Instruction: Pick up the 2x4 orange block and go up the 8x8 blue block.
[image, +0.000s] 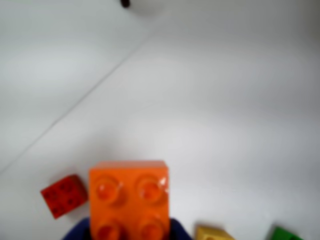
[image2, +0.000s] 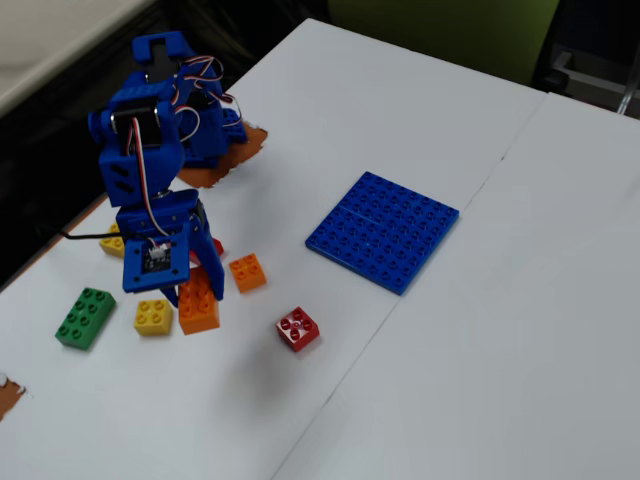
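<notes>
The 2x4 orange block (image: 129, 192) fills the bottom centre of the wrist view, with blue jaws hugging both of its sides. My gripper (image: 129, 232) is shut on it. In the fixed view the gripper (image2: 197, 287) points down at the left of the table, with the orange block (image2: 199, 309) between its fingers, well above the table top. The 8x8 blue block (image2: 383, 229) lies flat at the table's middle, well to the right of the gripper and apart from it. It is out of the wrist view.
A small square orange brick (image2: 247, 272) lies just right of the gripper. A red brick (image2: 298, 328) (image: 64, 196), a yellow brick (image2: 153, 316) and a green brick (image2: 85, 317) lie around it. Another yellow brick (image2: 113, 241) sits behind the arm. A table seam (image2: 440, 240) runs past the baseplate.
</notes>
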